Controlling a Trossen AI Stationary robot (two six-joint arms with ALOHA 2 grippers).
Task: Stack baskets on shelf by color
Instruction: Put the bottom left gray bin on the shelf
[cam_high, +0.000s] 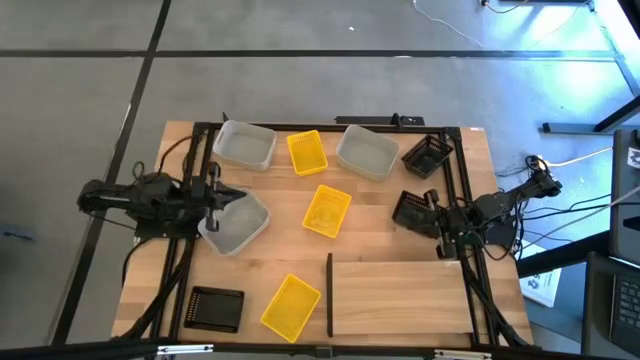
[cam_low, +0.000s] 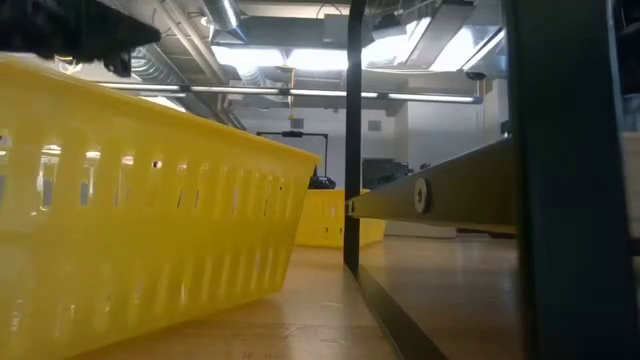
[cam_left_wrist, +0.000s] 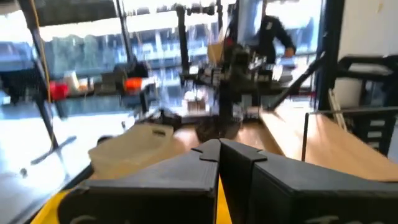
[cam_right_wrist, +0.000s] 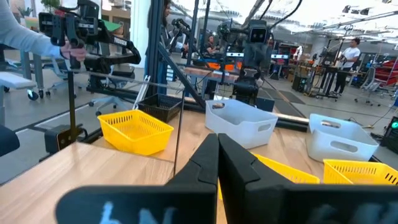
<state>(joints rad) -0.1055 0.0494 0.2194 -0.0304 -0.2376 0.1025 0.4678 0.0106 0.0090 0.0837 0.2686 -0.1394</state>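
1. Left gripper (cam_high: 212, 196) moving at the table's left edge, jaws pressed together, holding nothing, right beside a grey-white basket (cam_high: 236, 222).
2. Right gripper (cam_high: 441, 228) at the right edge, jaws together too (empty), next to a black basket (cam_high: 414, 210).
3. Shelf (cam_high: 400, 297) bare at near right, divider (cam_high: 329, 294) on its left edge.
4. Remaining baskets scattered: yellow basket (cam_high: 291, 305) just left of the divider.

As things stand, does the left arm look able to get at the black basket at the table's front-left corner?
Probably yes. The black basket lies alone on bare tabletop on the left arm's side, nothing on or against it. The left gripper, shut, is moving over the grey-white basket farther back.
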